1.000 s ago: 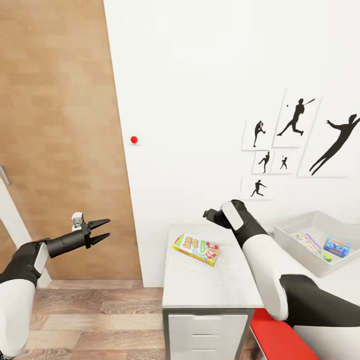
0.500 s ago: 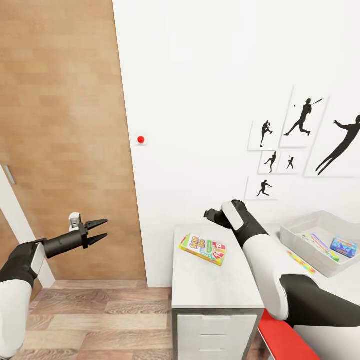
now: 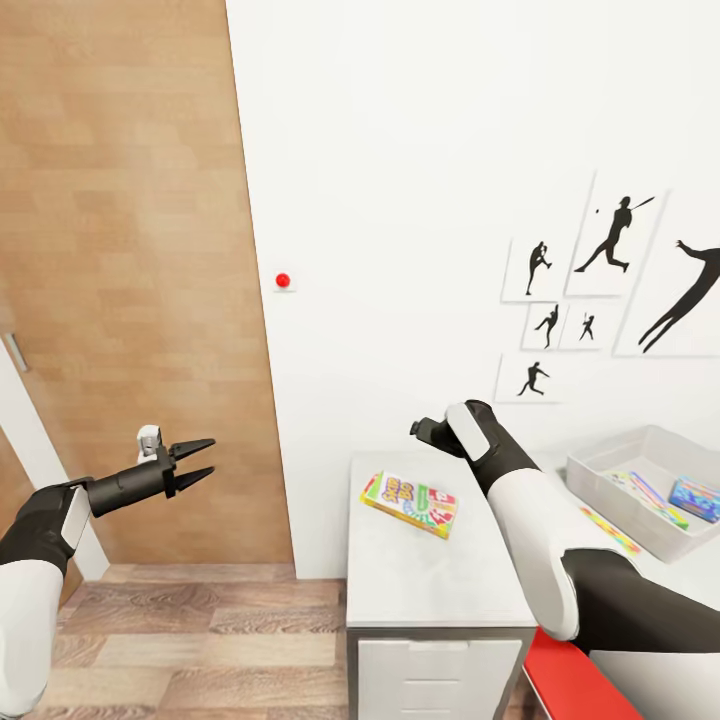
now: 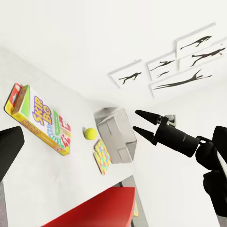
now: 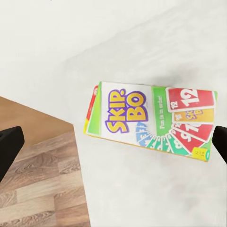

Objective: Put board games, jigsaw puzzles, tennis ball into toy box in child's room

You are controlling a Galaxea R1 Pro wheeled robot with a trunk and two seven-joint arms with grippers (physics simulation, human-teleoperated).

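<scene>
A Skip-Bo board game box [image 3: 410,503] lies flat at the far left of the white table [image 3: 430,590]; the right wrist view looks down on the box [image 5: 151,120]. My right gripper [image 3: 425,431] hovers above and behind the box, open, as the left wrist view of the gripper [image 4: 136,120] shows. The grey toy box [image 3: 600,480] stands at the table's right with a blue box [image 3: 697,498] and a colourful flat box [image 3: 640,490] inside. A jigsaw puzzle [image 3: 610,530] lies in front of the toy box, and a tennis ball [image 4: 90,134] rests beside it. My left gripper [image 3: 211,455] is open, off the table by the door.
A wooden door [image 3: 130,250] fills the left. The white wall carries black silhouette pictures [image 3: 600,290] and a red dot [image 3: 283,281]. The table has drawers [image 3: 430,670] below, with a red seat [image 3: 570,680] at its right. Wood floor [image 3: 200,640] lies to the left.
The whole picture has shifted rightward, so the camera has moved. Both arms hold the same pose; the board game rests where it was on the table.
</scene>
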